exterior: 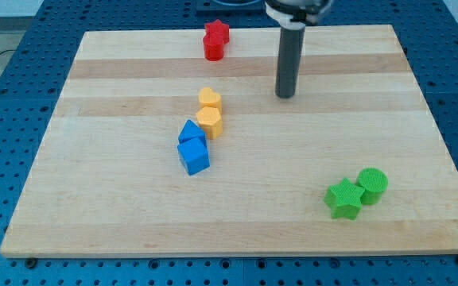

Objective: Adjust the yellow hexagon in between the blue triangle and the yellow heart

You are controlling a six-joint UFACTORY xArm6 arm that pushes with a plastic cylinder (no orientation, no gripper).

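The yellow hexagon (pixel 210 121) sits near the board's middle, touching the yellow heart (pixel 209 98) just above it. The blue triangle (pixel 190 132) lies at the hexagon's lower left, touching it. A blue cube (pixel 194 156) sits right below the triangle. My tip (pixel 285 94) rests on the board to the right of the yellow heart, well apart from all blocks.
A red star (pixel 217 32) and a red block (pixel 213 48) sit at the view's top edge of the wooden board (pixel 94 199). A green star (pixel 344 199) and a green cylinder (pixel 372 185) sit at the view's lower right.
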